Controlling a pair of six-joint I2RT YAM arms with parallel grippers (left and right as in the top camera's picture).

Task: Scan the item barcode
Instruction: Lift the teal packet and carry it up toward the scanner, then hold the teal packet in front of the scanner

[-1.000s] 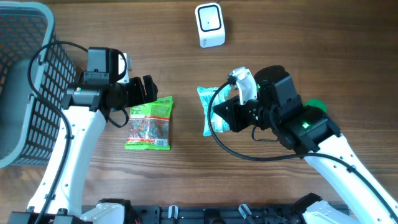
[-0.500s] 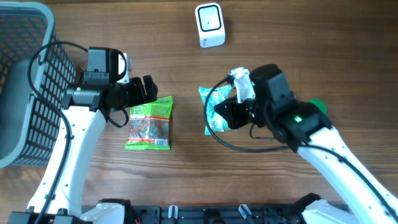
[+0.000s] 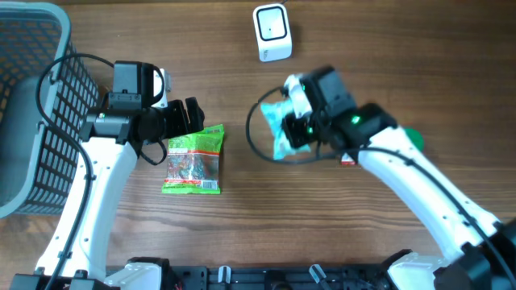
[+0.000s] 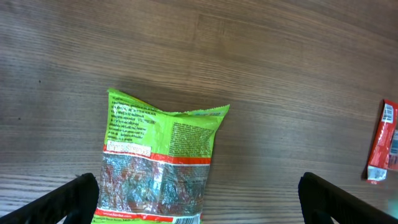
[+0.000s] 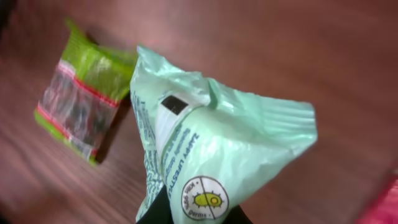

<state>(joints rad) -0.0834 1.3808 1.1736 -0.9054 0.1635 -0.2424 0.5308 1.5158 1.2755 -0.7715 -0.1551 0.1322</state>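
Right end effector (image 3: 297, 127) clamps mint pouch (image 5: 211, 149) by its middle, held above surface middle, toward back edge. Pouch looks light, soft, crinkly, likely slippery film; grip clear of sealed seam. Left end effector (image 3: 192, 115) agape, empty.

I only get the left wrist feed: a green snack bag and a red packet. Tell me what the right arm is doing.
Observer: The right gripper is shut on a pale green pouch.
Operator: Give me the scanner's position.
Observer: A white scanner stands near the table's far edge, beyond the pouch.
Operator: Report any barcode on the pouch.
Observer: The right wrist view shows a dark patch and a round logo on it; I cannot make out a barcode.
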